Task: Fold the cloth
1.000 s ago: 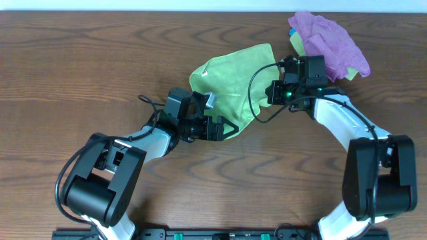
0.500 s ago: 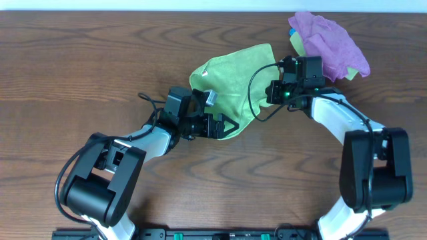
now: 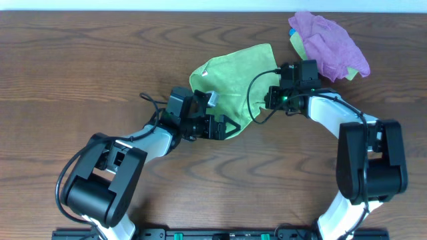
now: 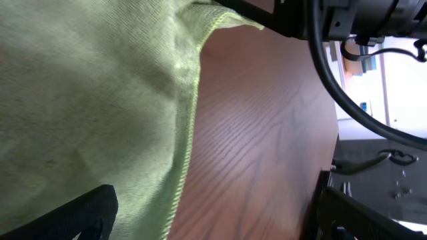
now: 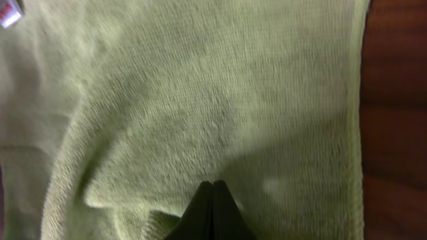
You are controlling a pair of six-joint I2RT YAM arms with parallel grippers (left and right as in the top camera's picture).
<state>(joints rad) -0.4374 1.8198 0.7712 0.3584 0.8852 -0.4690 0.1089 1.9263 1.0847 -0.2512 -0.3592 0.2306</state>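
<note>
The lime-green cloth (image 3: 233, 80) lies rumpled on the wooden table (image 3: 80, 67) at centre back. It fills the right wrist view (image 5: 200, 87), with its small white tag (image 5: 8, 12) at the top left. My right gripper (image 3: 271, 97) sits at the cloth's right edge, its fingers (image 5: 212, 190) shut together and pinching the puckered cloth. My left gripper (image 3: 227, 127) is open at the cloth's front corner. In the left wrist view its fingers (image 4: 220, 220) are spread wide, with the cloth (image 4: 87, 87) and its hem between them, not gripped.
A purple cloth (image 3: 330, 43) bundled with a yellow-green one (image 3: 297, 45) lies at the back right, just behind my right wrist. Black cables loop off both wrists over the table.
My right gripper has moved down at the cloth's right edge. My left gripper has stayed still at the front corner. The cloth's shape is almost unchanged.
</note>
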